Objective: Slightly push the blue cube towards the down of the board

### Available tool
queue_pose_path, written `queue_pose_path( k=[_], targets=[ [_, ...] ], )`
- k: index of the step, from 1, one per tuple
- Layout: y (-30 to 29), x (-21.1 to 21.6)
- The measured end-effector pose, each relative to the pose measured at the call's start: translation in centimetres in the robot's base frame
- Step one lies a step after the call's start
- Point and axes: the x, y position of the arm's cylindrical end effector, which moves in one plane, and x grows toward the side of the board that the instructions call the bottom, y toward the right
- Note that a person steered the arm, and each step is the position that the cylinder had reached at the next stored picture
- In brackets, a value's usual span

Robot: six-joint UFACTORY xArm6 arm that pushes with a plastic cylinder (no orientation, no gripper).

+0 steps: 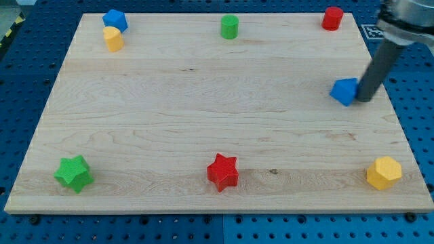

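The blue cube sits on the wooden board near the view's right edge, about mid-height. My tip is right beside the cube, on its right side, touching or almost touching it. The dark rod rises from there toward the view's top right.
A second blue block and a yellow block sit at top left. A green cylinder is at top centre, a red block at top right. A green star, a red star and a yellow hexagon line the bottom.
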Motion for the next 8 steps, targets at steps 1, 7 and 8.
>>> queue_pose_path(
  k=[1, 7, 8],
  targets=[
    [-4.2, 0.0],
    [-9.9, 3.0],
    [-10.2, 2.9]
  ],
)
